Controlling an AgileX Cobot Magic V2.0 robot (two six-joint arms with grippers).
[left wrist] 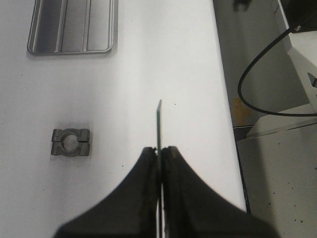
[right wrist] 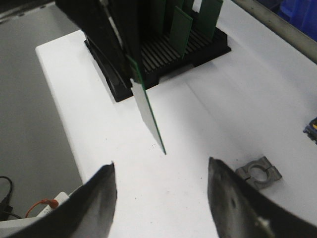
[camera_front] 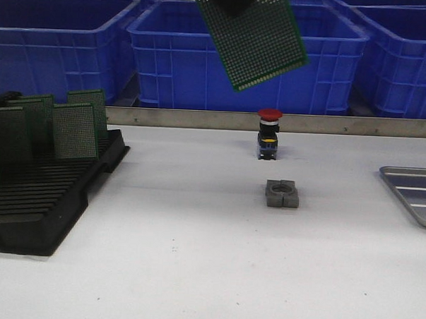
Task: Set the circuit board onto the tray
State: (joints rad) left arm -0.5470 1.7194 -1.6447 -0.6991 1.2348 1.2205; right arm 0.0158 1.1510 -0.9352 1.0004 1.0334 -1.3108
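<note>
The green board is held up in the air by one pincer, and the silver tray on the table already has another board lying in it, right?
Not quite. The left pincer does hold the board in the air, but the tray has no board in it: the left wrist view shows its ribbed bottom bare. The other boards stand in the black rack.

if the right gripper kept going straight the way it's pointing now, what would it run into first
Most likely the circuit board held by the left gripper: it hangs in line with the gap of the open right gripper. Beyond it stands the black rack. Depth is hard to judge, so it might pass beneath the board.
</note>
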